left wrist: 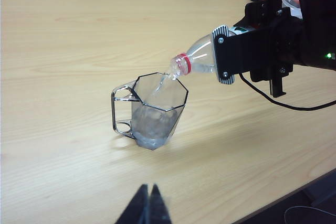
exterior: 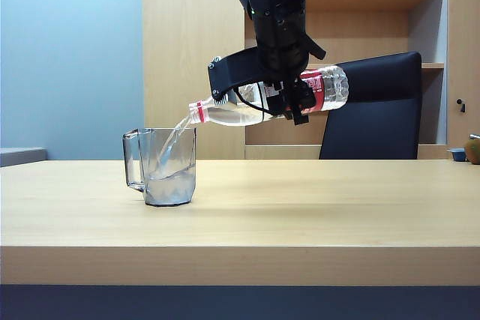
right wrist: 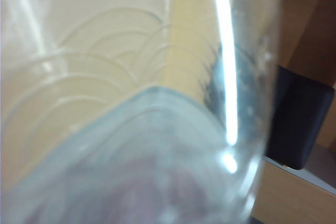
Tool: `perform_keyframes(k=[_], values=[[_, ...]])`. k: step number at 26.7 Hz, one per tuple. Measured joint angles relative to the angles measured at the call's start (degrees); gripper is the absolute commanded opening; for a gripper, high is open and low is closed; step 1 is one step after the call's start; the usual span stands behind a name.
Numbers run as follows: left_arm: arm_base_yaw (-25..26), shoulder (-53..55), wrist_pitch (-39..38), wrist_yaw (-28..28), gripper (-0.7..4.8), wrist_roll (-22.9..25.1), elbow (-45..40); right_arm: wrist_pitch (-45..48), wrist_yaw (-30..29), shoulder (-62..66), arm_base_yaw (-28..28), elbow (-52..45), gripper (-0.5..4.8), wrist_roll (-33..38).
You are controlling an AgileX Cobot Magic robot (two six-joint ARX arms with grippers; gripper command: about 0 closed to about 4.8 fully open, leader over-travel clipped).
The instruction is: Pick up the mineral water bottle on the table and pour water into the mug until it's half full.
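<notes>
Light-wood table (exterior: pixel 300 207), shelves behind; right gripper (exterior: pixel 289 99) grips tilted bottle (exterior: pixel 232 110); left gripper (left wrist: pixel 148 205) closed, raised.

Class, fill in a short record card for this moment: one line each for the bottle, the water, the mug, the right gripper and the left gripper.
bottle: mineral water bottle tipped near level, mouth over the mug's rim
water: water streaming into the mug
mug: mug upright on the table, partly filled, below half
right gripper: right gripper above the table, jaws clamped on the bottle's middle
left gripper: left gripper well above the table, jaws shut, holding nothing
</notes>
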Motion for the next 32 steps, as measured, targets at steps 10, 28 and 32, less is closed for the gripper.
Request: perform_keyframes(k=[10, 28, 32], values=[[0.00, 0.02, 0.00, 0.00, -0.06, 0.00, 0.02, 1.46, -0.24, -0.07, 1.33, 0.11, 2.56, 1.33], [0.00, 0.00, 0.00, 0.04, -0.06, 0.00, 0.00, -5.29, -8.44, -0.09, 1.53, 0.09, 2.46, 38.34], [0.00, 0.00, -0.02, 0.04, -0.06, -0.02, 0.02, -5.40, -15.76, -0.11, 0.87, -0.22, 2.42, 56.72]])
